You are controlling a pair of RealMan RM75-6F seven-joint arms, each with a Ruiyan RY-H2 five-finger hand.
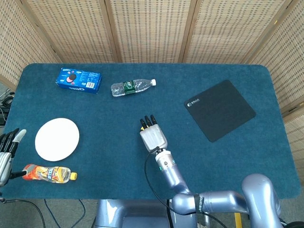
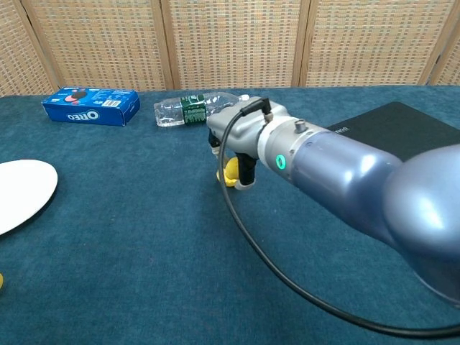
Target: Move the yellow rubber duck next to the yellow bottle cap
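Woven cane screens point(image 1: 152, 28) stood behind your bench point(image 1: 237, 156), which wore a dark teal cloth. Your right hand point(image 1: 152, 136) hung over the middle of it, fingers pointing toward the screens and curled around the yellow rubber duck point(image 2: 231, 169); in the chest view the duck showed only as a yellow patch under the palm, between thumb and fingers. The yellow bottle cap point(image 2: 223, 179) was almost wholly hidden there: a sliver of yellow peeked out low at the hand's left edge, touching or just beside the duck, and I could not tell which. In the head view a speck of yellow showed at the fingertips point(image 1: 142, 126).

Your left hand point(image 1: 8, 151) sat at the bench's near left edge with its fingers apart and nothing in them, just beside an orange drink bottle point(image 1: 47, 173) lying on its side. A white plate point(image 1: 57, 139) lay near that. Along the far side were a blue Oreo box point(image 1: 79, 80) and a clear water bottle point(image 1: 132, 87) on its side, and a black mouse pad point(image 1: 219, 109) lay to the right.
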